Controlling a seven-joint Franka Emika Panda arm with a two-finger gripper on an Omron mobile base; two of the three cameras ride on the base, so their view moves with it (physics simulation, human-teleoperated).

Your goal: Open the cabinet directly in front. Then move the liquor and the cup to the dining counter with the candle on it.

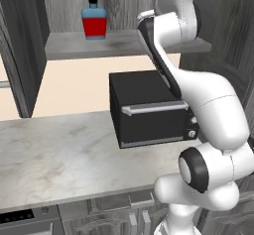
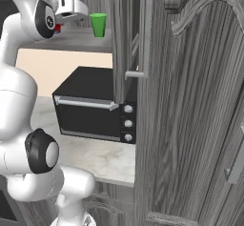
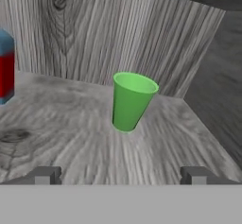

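Note:
The cabinet (image 1: 74,46) stands open, its doors swung out to both sides (image 2: 125,34). On its shelf stands the liquor (image 1: 94,19), a blue and red bottle with a black cap, at the left. The green cup (image 2: 98,25) stands upright to the right of it. In the hand view the cup (image 3: 130,102) is straight ahead, a short way beyond my gripper (image 3: 122,176). The gripper is open and holds nothing, and the liquor (image 3: 5,67) sits at the left edge. My hand (image 2: 71,6) hovers at shelf height just in front of the cup. The dining counter and the candle are out of view.
A black microwave (image 1: 149,111) sits on the marble worktop (image 1: 54,154) below the shelf, under my arm. The open right door with its silver bar handle (image 2: 147,29) juts out close to the cup. A tall dark grey panel (image 2: 200,115) is on the right.

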